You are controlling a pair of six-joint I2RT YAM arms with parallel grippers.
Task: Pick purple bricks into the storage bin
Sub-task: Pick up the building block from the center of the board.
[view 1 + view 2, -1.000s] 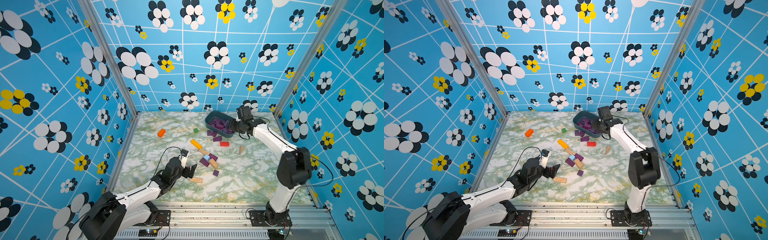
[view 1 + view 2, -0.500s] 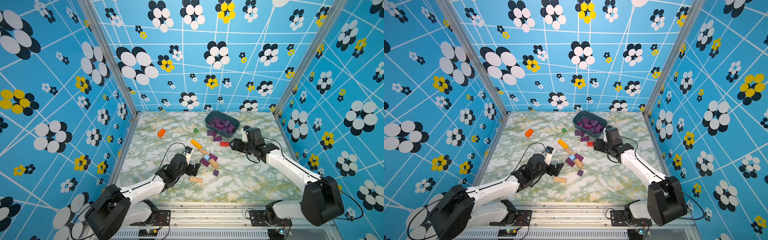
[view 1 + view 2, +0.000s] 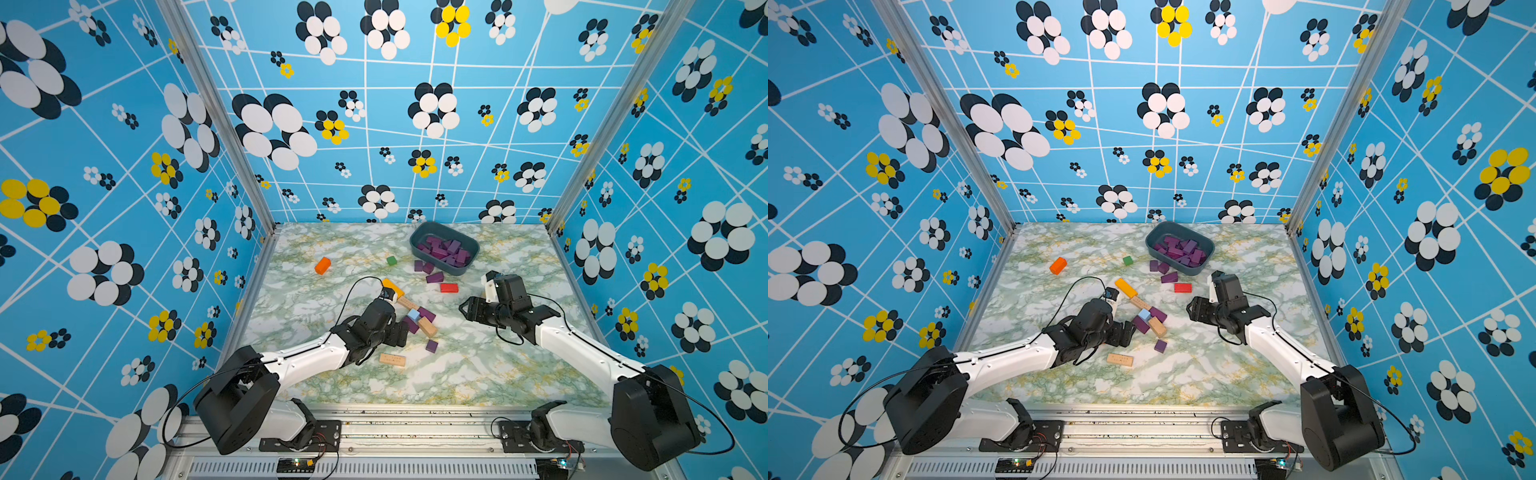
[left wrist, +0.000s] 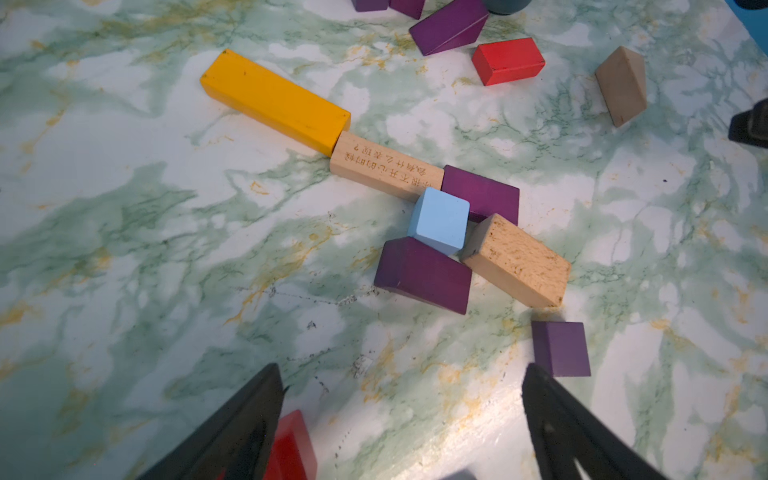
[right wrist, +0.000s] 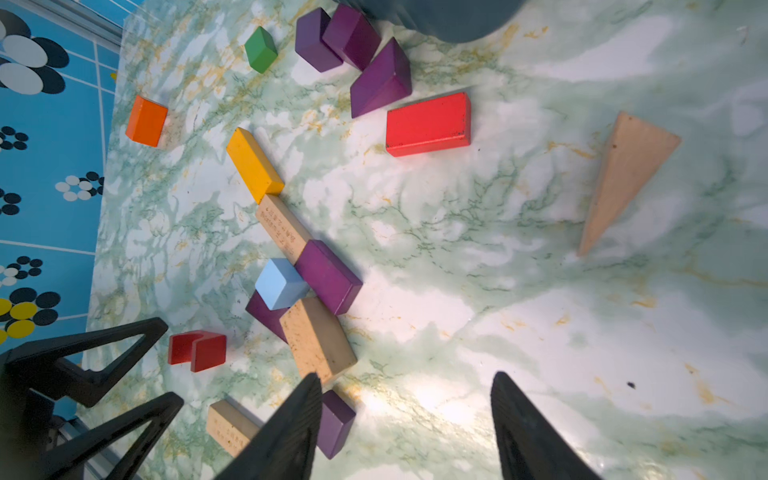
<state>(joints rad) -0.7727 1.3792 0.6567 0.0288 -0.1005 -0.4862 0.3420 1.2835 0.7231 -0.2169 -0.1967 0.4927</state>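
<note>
A: We place the storage bin (image 3: 459,270) by the far edge of the tabletop (image 3: 498,374), right of the middle. It is already heaped with purple bricks (image 3: 444,249). Three stray bricks (image 3: 1169,277) lie just outside its near wall.

B: Agreed. Mid-tabletop we count three more. Two sit in a knot. The back brick (image 4: 482,193) touches a blue cube (image 4: 438,220). The front brick (image 4: 422,274) has that cube seemingly perched on its edge and a tan block (image 4: 517,259) pressed alongside. A lone cube (image 4: 561,349), purple, stands free toward the near edge.

A: End effectors?

B: The left end effector (image 4: 401,399) is spread wide and empty, aimed at the knot, with the lone cube just beside one finger. The right end effector (image 5: 407,407) is parted less widely and also empty, over bare tabletop. The lone cube shows partly behind one of its fingers.

A: Handling, our guess: painted wood, so light, rigid, no give, nothing to break. Matte paint should hold well enough against the pads.

B: We would take each across two flat parallel faces, on the short width, at mid-length so it cannot swing. The front brick looks slope-sided. Pads on a slope would likely squirt it out, so we favour its square ends.

A: And lifting it would probably topple the blue cube. We rate the lone cube the easiest take, with nothing touching it.
</note>
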